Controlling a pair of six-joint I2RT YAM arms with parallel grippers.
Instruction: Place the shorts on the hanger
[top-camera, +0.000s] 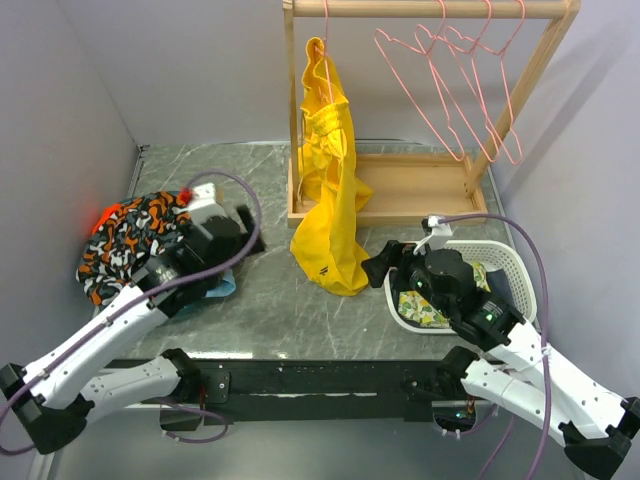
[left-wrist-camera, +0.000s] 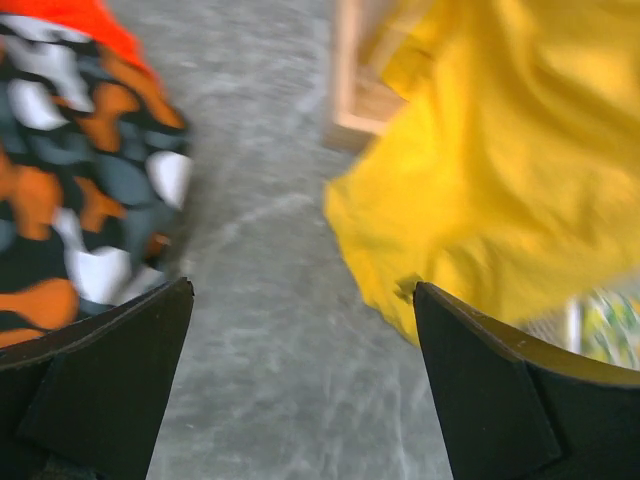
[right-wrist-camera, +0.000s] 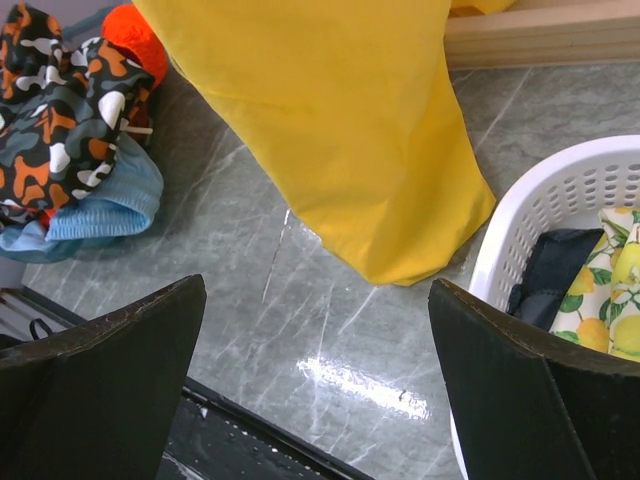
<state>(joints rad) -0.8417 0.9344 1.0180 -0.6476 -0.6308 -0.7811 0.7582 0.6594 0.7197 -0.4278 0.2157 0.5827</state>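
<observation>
The camouflage shorts (top-camera: 125, 245) lie crumpled at the table's left; they also show in the left wrist view (left-wrist-camera: 70, 190) and the right wrist view (right-wrist-camera: 55, 110). Several empty pink wire hangers (top-camera: 450, 85) hang from the wooden rack's rail at the back right. My left gripper (top-camera: 245, 232) is open and empty, just right of the shorts, over bare table (left-wrist-camera: 305, 350). My right gripper (top-camera: 378, 268) is open and empty, beside the basket's left edge, just right of the yellow garment (right-wrist-camera: 320, 390).
A yellow garment (top-camera: 330, 190) hangs from the wooden rack (top-camera: 400, 190) and drapes onto the table. An orange-red garment (top-camera: 108, 213) and a light blue cloth (right-wrist-camera: 105, 205) lie by the shorts. A white basket (top-camera: 505, 265) holding folded clothes stands at the right.
</observation>
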